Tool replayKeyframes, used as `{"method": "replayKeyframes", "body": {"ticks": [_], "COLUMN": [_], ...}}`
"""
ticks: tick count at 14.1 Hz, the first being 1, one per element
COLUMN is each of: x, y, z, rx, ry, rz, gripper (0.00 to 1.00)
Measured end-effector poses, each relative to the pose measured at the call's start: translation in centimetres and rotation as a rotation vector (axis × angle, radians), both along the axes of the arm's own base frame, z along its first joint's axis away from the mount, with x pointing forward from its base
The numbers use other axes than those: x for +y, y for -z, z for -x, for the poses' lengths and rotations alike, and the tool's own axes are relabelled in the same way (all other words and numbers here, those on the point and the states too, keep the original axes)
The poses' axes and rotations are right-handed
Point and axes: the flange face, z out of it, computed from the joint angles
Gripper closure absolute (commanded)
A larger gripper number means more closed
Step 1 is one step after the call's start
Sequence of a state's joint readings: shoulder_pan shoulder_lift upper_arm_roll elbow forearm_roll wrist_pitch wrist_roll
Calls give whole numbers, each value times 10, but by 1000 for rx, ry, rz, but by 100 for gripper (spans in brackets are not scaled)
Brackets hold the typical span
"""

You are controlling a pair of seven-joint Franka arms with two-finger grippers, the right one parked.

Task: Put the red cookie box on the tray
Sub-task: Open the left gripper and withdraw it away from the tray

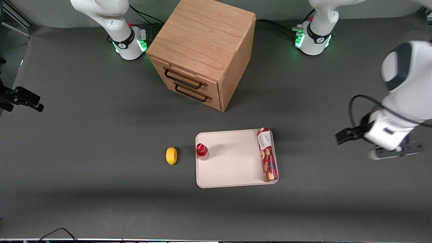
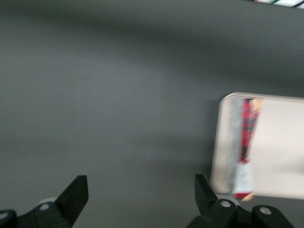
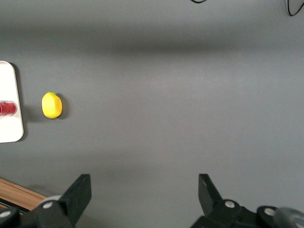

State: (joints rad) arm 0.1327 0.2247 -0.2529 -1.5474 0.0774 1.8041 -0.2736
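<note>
Lying along the tray's (image 1: 233, 158) rim at the working arm's end, the red cookie box (image 1: 267, 154) appears placed. The left arm's hand (image 2: 140, 194) hovers empty, fingers wide apart, over bare table (image 1: 101, 128) well clear of the tray. Pulling away cleanly means staying high and avoiding any brush against the box or the red-capped bottle (image 1: 202, 151).

A robotics lab: 2 arm bases (image 1: 130, 42) bolted to a grey-matted table (image 1: 84, 141), cables trailing.

Cookie box (image 1: 267, 154) on tray (image 1: 233, 165), claw (image 2: 141, 194) apart
</note>
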Motion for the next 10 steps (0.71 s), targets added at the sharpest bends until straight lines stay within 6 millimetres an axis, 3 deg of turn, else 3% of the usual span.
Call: {"method": "replayKeyframes", "body": {"ticks": [3, 10], "x": [33, 30], "y": [-39, -97], "z": [28, 76], "rx": [39, 8], "ry": [27, 58], "rz": [-32, -32], "gripper": [0, 0]}}
